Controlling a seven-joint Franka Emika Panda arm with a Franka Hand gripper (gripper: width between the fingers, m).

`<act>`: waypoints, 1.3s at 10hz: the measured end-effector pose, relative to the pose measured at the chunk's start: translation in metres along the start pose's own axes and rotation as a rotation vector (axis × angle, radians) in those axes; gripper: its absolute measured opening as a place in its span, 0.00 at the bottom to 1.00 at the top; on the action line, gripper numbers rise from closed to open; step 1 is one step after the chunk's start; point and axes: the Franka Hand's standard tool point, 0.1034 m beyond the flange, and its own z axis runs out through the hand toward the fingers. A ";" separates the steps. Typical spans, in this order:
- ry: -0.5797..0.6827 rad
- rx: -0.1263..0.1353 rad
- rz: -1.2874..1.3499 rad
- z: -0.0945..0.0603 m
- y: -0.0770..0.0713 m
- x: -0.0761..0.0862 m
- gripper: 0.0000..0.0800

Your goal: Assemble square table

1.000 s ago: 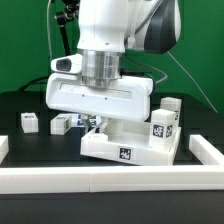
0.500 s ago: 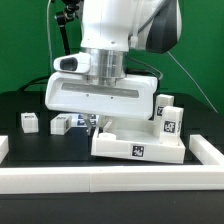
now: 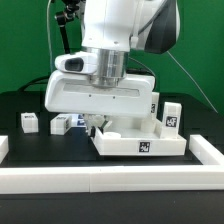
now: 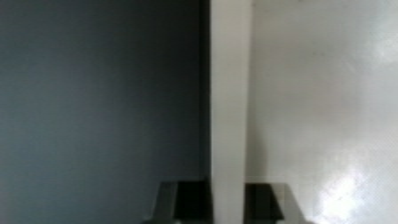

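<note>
Exterior: arm (image 3: 105, 40) sits low over the slab (image 3: 140, 142). The fingers are mostly hidden under the wrist housing, down at the slab's rim on the exterior view's left. The slab lies mid-desk (image 3: 15, 108), just behind the front bar (image 3: 110, 180), and looks roughly flat. Two legs (image 3: 30, 121) lie loose toward the desk's edge at the exterior view's left. Two more legs (image 3: 171, 116) stand upright in the slab's corners at the exterior view's right. Both look mounted.

Wrist: fingers (image 4: 180, 203) are closed on the slab's thin rim, seen edge-on between them. White slab face on one side, dark desk on the other.

Status, my read: about halfway. Slab is gripped for positioning, and two legs are left to fit.
</note>
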 end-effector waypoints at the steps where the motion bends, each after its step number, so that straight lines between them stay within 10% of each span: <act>1: 0.004 -0.004 -0.045 -0.003 -0.009 0.006 0.08; 9: 0.011 -0.037 -0.465 -0.008 -0.003 0.020 0.08; 13: 0.013 -0.057 -0.641 -0.013 -0.017 0.058 0.08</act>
